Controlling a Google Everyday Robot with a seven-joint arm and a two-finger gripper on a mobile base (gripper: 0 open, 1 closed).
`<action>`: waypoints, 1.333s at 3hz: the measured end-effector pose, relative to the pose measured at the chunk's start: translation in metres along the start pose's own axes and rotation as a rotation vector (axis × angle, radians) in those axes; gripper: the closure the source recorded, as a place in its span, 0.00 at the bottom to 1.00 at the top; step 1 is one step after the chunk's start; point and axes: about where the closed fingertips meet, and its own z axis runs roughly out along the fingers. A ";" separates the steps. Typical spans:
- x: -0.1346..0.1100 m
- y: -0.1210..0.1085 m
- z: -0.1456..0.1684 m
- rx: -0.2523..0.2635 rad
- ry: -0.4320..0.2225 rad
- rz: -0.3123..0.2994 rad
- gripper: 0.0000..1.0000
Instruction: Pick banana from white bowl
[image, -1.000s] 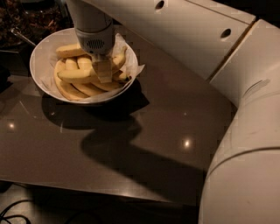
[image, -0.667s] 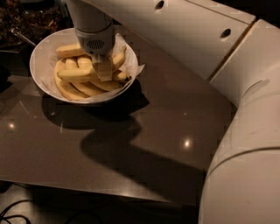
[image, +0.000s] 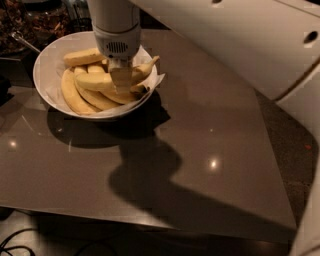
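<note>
The white bowl (image: 42, 82) stands at the back left of the brown table, lined with crinkled white paper that pokes over its right rim. It holds several yellow bananas. My gripper (image: 120, 83) reaches straight down into the bowl from its white wrist. It is shut on the long curved banana (image: 95, 81), with one finger crossing the fruit's middle. That banana lies across the top of the others, a little raised, with its thin stem tip (image: 154, 59) pointing up and right over the rim.
The other bananas (image: 74, 97) lie under and to the left of it in the bowl. My large white arm (image: 250, 45) fills the upper right. Dark clutter (image: 35, 20) sits behind the bowl. The glossy table (image: 210, 150) ends at its front edge.
The curved banana has come up slightly in the gripper, and its stem tip now stands higher above the bowl's right rim. The bowl has not moved.
</note>
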 end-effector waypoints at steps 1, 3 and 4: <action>0.008 0.012 -0.020 0.018 -0.028 0.033 1.00; 0.016 0.051 -0.063 0.058 -0.161 0.044 1.00; 0.018 0.069 -0.079 0.084 -0.237 0.050 1.00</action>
